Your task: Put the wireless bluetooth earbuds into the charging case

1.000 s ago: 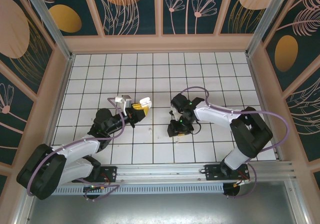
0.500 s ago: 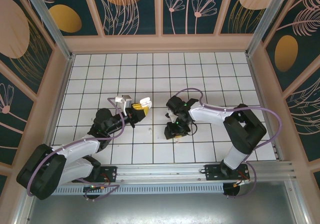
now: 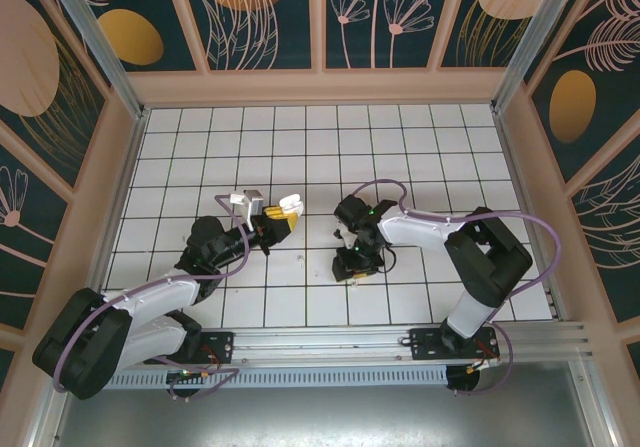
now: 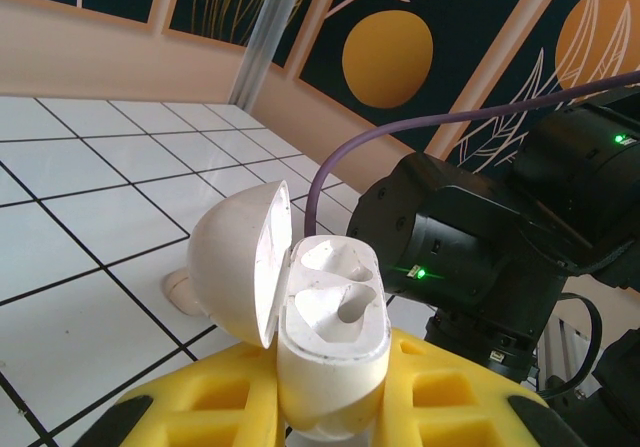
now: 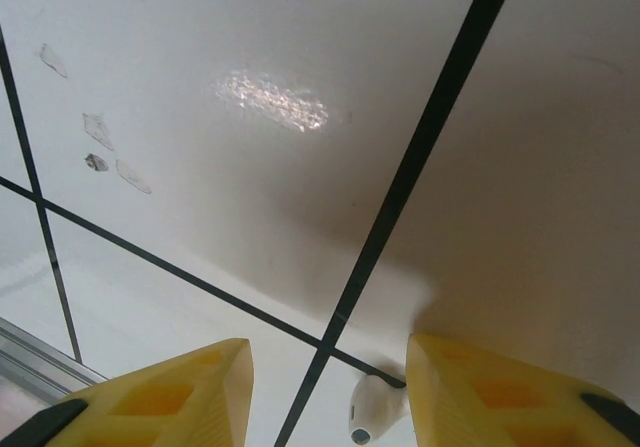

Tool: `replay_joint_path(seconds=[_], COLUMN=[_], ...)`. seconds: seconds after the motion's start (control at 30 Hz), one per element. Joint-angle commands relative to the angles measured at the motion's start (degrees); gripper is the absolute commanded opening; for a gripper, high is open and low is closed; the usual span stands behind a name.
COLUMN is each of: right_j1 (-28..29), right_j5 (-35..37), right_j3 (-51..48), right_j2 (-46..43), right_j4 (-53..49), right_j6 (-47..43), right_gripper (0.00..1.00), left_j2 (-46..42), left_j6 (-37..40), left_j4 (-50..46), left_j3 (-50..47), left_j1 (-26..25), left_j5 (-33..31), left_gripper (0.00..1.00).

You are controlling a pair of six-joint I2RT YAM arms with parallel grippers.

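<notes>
My left gripper [image 4: 330, 397] is shut on the charging case [image 4: 335, 332] and holds it upright above the table. Its lid [image 4: 235, 267] hangs open to the left, and both sockets are empty. One earbud [image 4: 180, 292] lies on the tile behind the lid. My right gripper [image 5: 330, 397] points straight down at the table with its yellow fingers [image 5: 180, 392] open. The other earbud [image 5: 375, 410] lies on the tile between them, right against the right finger. In the top view the left gripper [image 3: 280, 215] faces the right gripper [image 3: 355, 267].
White tiled floor [image 3: 300, 147] with black grid lines, boxed in by peach-framed walls [image 3: 320, 85]. The right arm's black wrist [image 4: 470, 257] and purple cable [image 4: 400, 137] hang close in front of the held case. A metal rail [image 3: 320, 342] runs along the near edge.
My right gripper has shifted slightly toward the near edge, and come lower over the tile. The left arm and the case have not moved.
</notes>
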Motion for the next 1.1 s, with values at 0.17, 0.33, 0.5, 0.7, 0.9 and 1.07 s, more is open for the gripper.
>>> replay_joint_path(seconds=[0.17, 0.33, 0.5, 0.7, 0.9, 1.07], right_j1=[-0.21, -0.21, -0.12, 0.22, 0.26, 0.32], right_j5=[0.38, -0.41, -1.27, -3.38, -0.96, 2.99], right_j3=[-2.93, -4.66, -5.29, -6.50, -5.20, -1.97], right_j2=[-3.08, -4.88, -6.56, -8.05, -9.67, -10.89], right_j4=[-3.81, -4.53, -5.28, -6.22, -8.07, -7.17], right_j6=[-0.29, 0.51, 1.51, 2.70, 2.81, 3.94], right_gripper=[0.45, 0.45, 0.44, 0.42, 0.42, 0.43], left_j2=[-0.27, 0.35, 0.45, 0.28, 0.44, 0.31], left_j6=[-0.50, -0.40, -0.47, -0.64, -0.81, -0.96], left_j4=[0.45, 0.72, 0.76, 0.80, 1.21, 0.86], left_j3=[1.25, 1.69, 1.77, 1.64, 1.69, 1.46], left_j1=[0.31, 0.33, 0.28, 0.37, 0.36, 0.27], left_j5=[0.76, 1.11, 1.15, 1.46, 1.37, 1.29], left_gripper=[0.20, 0.20, 0.20, 0.20, 0.20, 0.20])
